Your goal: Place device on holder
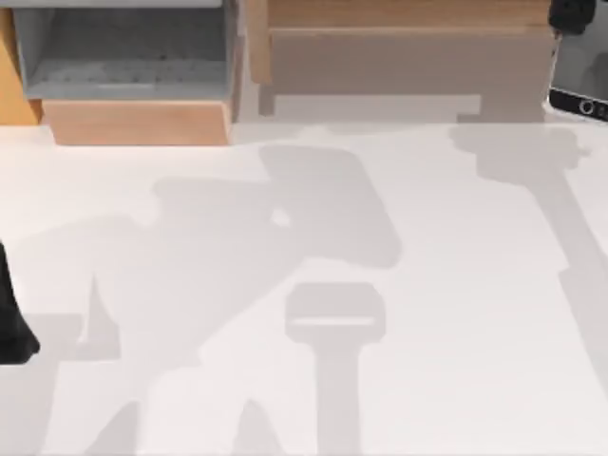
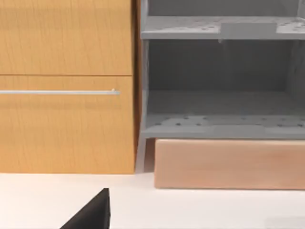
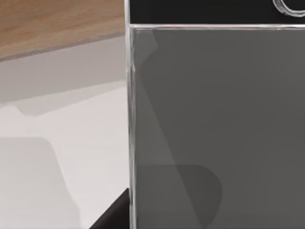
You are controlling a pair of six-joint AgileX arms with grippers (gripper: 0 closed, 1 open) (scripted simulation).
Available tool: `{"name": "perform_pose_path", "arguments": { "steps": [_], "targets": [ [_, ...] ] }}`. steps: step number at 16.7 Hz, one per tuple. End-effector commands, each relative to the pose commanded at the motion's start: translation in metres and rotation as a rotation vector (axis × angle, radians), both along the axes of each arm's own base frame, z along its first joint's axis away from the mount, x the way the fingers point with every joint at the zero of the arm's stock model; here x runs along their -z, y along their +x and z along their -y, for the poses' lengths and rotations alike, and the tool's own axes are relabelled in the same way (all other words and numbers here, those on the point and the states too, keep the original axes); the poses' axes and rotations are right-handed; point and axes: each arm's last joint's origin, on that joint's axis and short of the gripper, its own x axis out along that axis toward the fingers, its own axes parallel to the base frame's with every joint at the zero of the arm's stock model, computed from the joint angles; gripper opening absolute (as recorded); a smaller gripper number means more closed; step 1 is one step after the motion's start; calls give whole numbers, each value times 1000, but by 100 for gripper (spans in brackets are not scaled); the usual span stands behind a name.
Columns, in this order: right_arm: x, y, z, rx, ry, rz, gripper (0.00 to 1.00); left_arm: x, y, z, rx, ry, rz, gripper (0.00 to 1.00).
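The device (image 1: pixel 581 81) is a slim phone with a dark grey screen, black bezel and silver edge. It hangs above the table's far right corner and casts a shadow on the white top below. My right gripper (image 1: pixel 573 13) is the black shape at its upper end, shut on it. In the right wrist view the device (image 3: pixel 214 124) is very close, with a black finger (image 3: pixel 113 214) at its edge. My left arm (image 1: pixel 11 318) is parked at the table's left edge, and a dark piece of its gripper (image 2: pixel 90 214) pokes into the left wrist view. The holder is out of view.
A grey shelf unit (image 1: pixel 128 52) on a wooden base (image 1: pixel 138 122) stands at the back left. Beside it is a wooden cabinet front with a metal handle (image 2: pixel 62 92). A long wooden block (image 1: pixel 408 57) runs along the back right. Arm shadows cross the white table (image 1: pixel 456 285).
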Motion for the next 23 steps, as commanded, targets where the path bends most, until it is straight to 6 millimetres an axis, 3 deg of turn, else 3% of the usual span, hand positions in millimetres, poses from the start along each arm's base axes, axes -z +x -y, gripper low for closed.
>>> {"name": "perform_pose_path", "arguments": {
  "steps": [5,13,18,23],
  "targets": [
    [-9,-41,53,108,-35,156,0,0,0,0,0,0,0,100],
    [9,-103,101,193,-141,326,0,0,0,0,0,0,0,100],
    [48,-145,124,275,-217,353,0,0,0,0,0,0,0,100],
    [81,-184,130,270,-323,411,0,0,0,0,0,0,0,100]
  ]
}}
